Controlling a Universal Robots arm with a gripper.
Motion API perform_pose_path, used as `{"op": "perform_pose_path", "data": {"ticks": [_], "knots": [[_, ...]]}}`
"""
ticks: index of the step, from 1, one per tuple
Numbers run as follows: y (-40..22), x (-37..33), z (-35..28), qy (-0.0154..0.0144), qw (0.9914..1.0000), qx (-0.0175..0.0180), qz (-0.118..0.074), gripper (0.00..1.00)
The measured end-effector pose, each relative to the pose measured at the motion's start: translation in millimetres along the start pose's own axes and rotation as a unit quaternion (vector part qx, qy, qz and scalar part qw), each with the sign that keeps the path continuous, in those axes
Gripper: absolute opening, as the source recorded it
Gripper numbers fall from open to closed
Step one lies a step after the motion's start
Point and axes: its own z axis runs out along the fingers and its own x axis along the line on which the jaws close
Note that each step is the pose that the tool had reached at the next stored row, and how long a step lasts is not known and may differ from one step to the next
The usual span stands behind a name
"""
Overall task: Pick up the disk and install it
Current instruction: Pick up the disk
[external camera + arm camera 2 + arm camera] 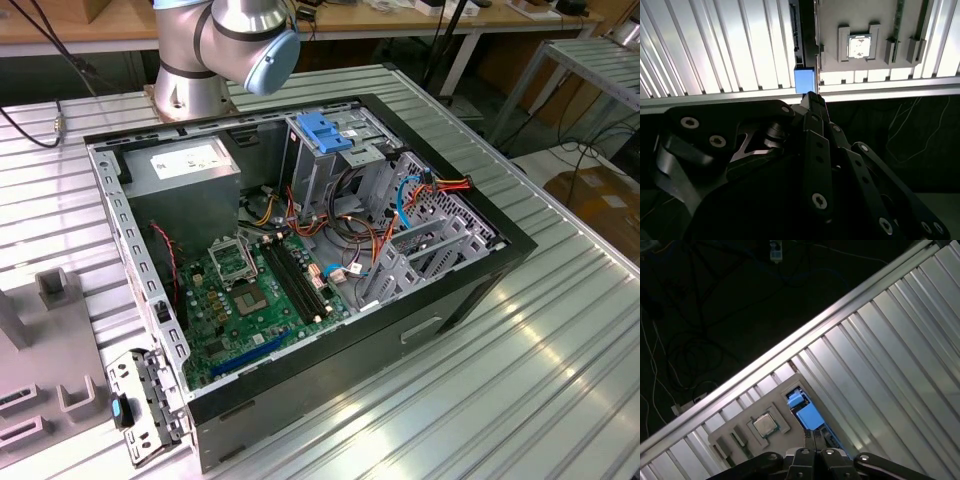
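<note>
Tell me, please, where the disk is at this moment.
In both wrist views the disk, seen by its blue rail, sits in a slot of the grey fixture plate, just ahead of the gripper.

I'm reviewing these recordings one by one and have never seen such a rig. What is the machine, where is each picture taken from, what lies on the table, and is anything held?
The machine is a single robot arm with a gripper at its end. The exterior view comes from a camera off the arm. It shows the arm's base on a ribbed metal table, next to an open computer case. Both wrist views come from cameras riding near the arm's wrist, looking down past the dark gripper. Below its tips is the disk, recognisable by its blue rail. It sits in a grey tray that holds a processor chip. The fingertips look closed together with nothing between them, and the gripper appears to hang above the disk, so nothing is held.
</note>
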Motion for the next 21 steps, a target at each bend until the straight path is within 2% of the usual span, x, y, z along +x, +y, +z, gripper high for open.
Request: {"op": "perform_pose_path", "data": {"ticks": [8, 21], "knots": [[0.0, 0.0, 0.0, 0.0007, 0.99988, -0.0003, -0.016, 0.11], [0.0, 0.0, 0.0, 0.0019, 0.99900, -0.0010, -0.045, 0.11]]}}
